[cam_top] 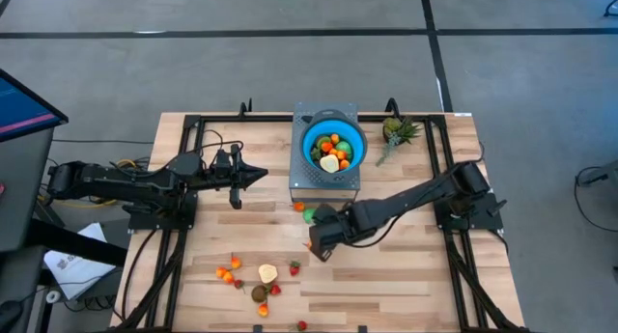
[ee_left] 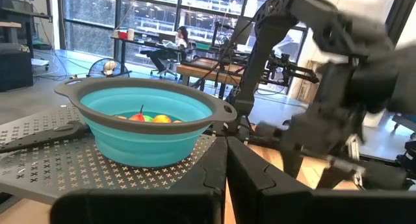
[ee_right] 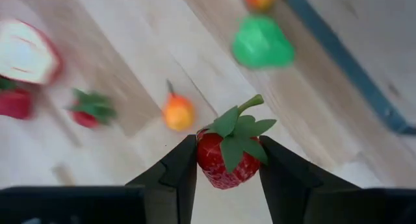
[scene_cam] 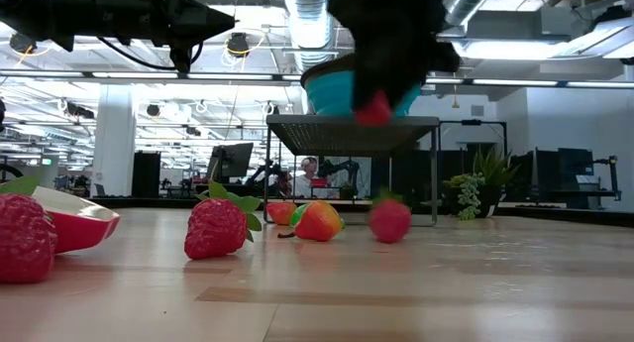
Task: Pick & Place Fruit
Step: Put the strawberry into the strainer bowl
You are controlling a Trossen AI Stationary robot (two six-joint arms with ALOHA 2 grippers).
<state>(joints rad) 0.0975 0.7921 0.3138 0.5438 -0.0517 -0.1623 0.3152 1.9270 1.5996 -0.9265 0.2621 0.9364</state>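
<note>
The right gripper [ee_right: 227,162] has its fingers clamped on a red strawberry [ee_right: 225,160], lifted clear of the bench [cam_top: 386,275] just near of the grey stand carrying the blue bowl [cam_top: 334,145]. To do the carry well, keep the squeeze steady, rise above the bowl's rim, then move far and a little right before letting go over the fruit already inside. The strawberry seems gripped across its middle. The left gripper [cam_top: 259,176] waits with fingers together, left of the bowl.

Right gripper [ee_right: 227,160] hangs over mid-table, fingers clamped on a load; left gripper [cam_top: 259,176] hovers, fingers together.
</note>
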